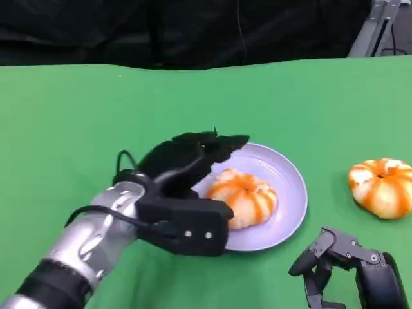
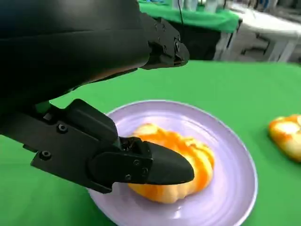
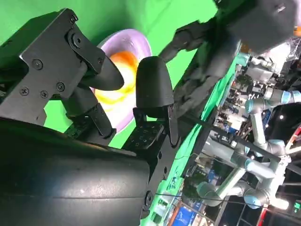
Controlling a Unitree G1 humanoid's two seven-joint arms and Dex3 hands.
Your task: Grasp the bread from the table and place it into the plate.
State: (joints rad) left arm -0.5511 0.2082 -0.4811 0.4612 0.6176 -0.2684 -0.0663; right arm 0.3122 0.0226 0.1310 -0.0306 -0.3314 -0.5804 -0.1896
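Robotics lab or test hall. The bench (image 1: 77,109) was draped in bright green cloth, black curtain (image 1: 161,29) hung behind it. Further back stood another green-covered table (image 2: 207,16), white tables (image 2: 268,28), and several pale jointed robot arms (image 3: 263,117) under ceiling lights, amid cluttered equipment.

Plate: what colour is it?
Plain pale lavender plate, with no pattern; clearest in the left wrist view.

Green table (image 1: 77,116), dark curtain (image 1: 161,29) behind, grey metal frame (image 1: 376,26) at far right.
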